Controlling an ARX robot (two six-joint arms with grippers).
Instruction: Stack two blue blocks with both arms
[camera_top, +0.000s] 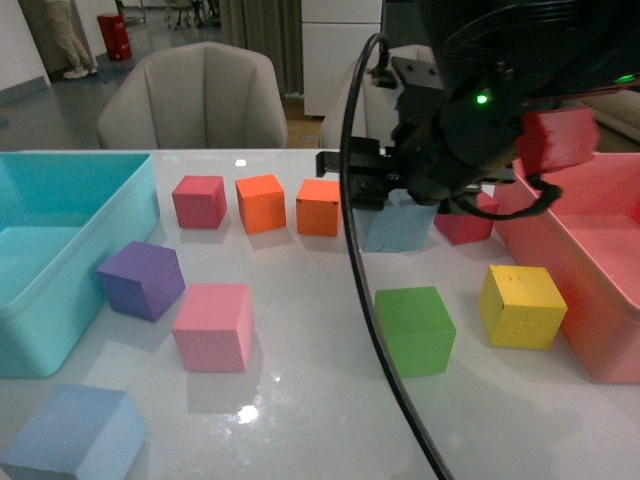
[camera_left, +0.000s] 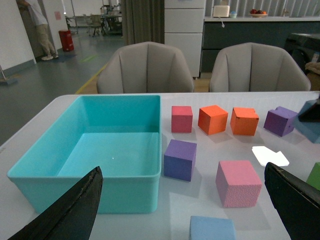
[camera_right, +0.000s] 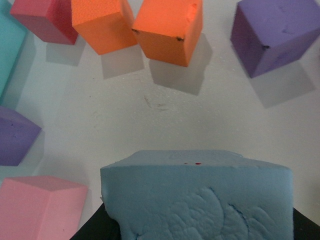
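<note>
Gripping the steel-blue block (camera_top: 398, 230) in my right hand (camera_top: 400, 195), clamped tight, way off from the turquoise bin (camera_top: 60, 300), past the orange cubes (camera_top: 261, 203). It's off the tabletop already. Left hand (camera_left: 181, 200) is spread wide, empty. Paler blue block (camera_top: 70, 435) sits just off the bin's near corner, so next I'd guess: set this one down in the middle of the table.
</note>
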